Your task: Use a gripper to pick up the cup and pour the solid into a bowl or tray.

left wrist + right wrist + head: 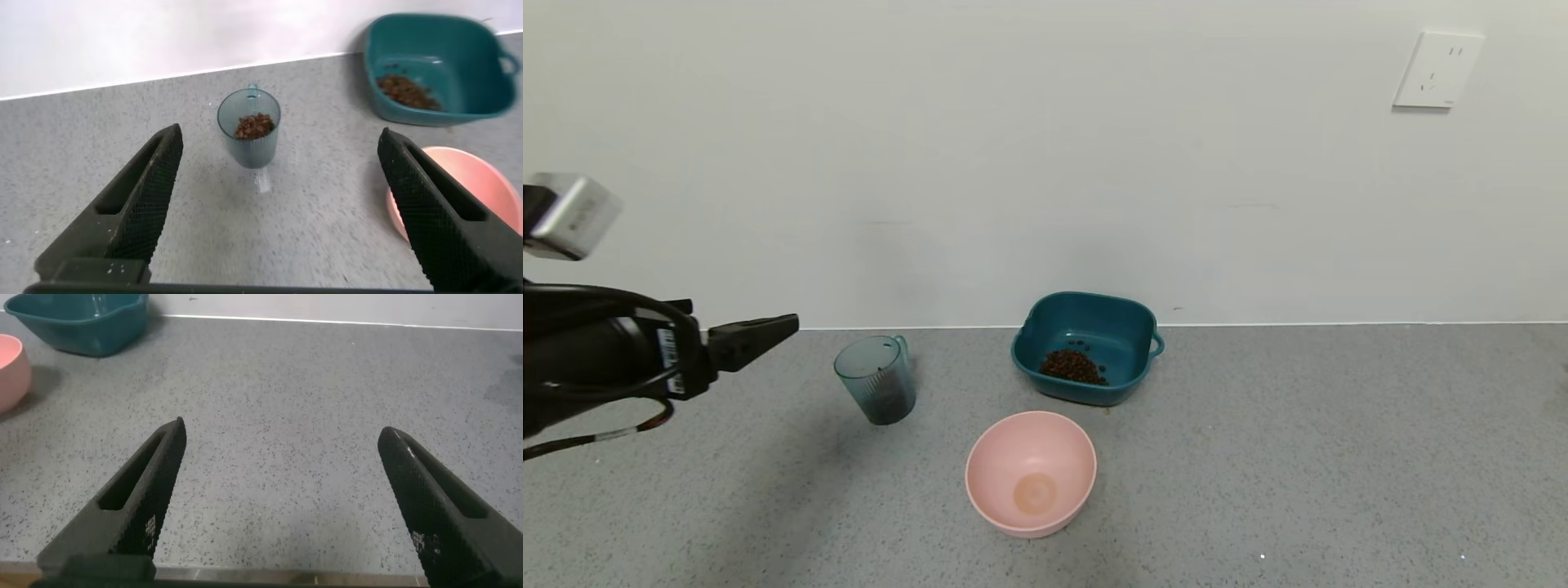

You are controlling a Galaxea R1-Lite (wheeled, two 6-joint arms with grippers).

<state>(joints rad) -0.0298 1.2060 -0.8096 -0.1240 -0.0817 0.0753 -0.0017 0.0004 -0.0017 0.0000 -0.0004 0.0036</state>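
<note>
The translucent blue-grey ribbed cup [876,380] stands upright on the grey counter near the wall, with brown pellets [254,125] inside it. My left gripper [756,335] hovers to the left of the cup, apart from it, open and empty. In the left wrist view the cup [248,127] stands ahead, between the spread fingers of the left gripper [278,139]. The dark teal basin [1086,347] sits right of the cup and holds a pile of brown pellets [1074,367]. My right gripper [279,434] is open and empty over bare counter, out of the head view.
A round pink bowl [1030,472] stands empty in front of the basin, nearer to me. The white wall runs close behind the cup and basin. A wall socket [1437,69] is high at the right. The basin [82,322] and pink bowl [12,371] show in the right wrist view.
</note>
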